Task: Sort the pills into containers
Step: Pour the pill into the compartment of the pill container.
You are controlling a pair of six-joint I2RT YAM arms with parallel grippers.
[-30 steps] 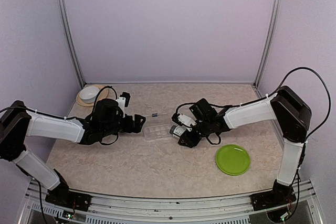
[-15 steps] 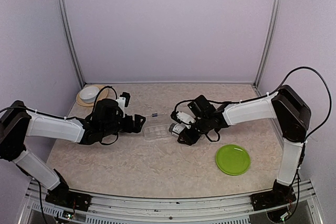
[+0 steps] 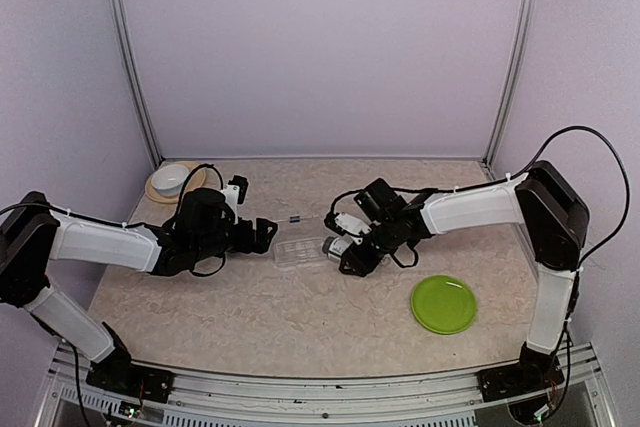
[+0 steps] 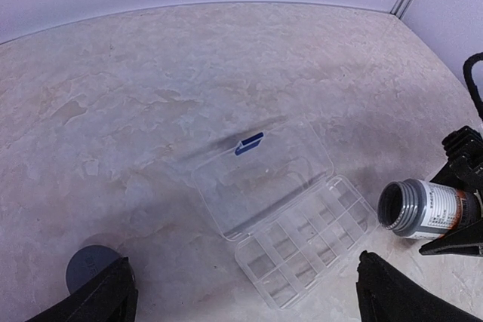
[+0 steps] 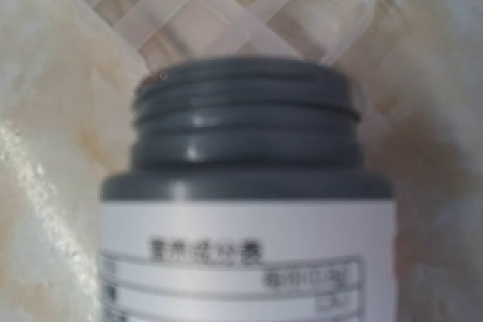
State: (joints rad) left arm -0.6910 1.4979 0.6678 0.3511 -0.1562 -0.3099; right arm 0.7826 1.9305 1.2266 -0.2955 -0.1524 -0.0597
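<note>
Pills do not show anywhere in these views. The compartments of the clear container (image 4: 306, 243) look empty, so the pills are presumably inside the bottle. Seen from overhead, the container lies open mid-table, its lid (image 4: 260, 186) folded back toward 12 o'clock with the blue latch (image 4: 248, 143) at the far edge. Just at its 3 o'clock the grey-necked bottle (image 4: 419, 209) lies nearly level and uncapped, its mouth facing the compartments but short of their rim. The right gripper (image 3: 347, 249) is clamped around the bottle's labelled body. At the container's 9 o'clock the left gripper (image 3: 262, 235) hovers with jaws spread wide, holding nothing; a grey cap (image 4: 84, 265) sits on the table beside it. The step in hand appears to be pouring. Next, the mouth needs to come over one compartment and tip gently down, or pills may scatter across cells or onto the table.
</note>
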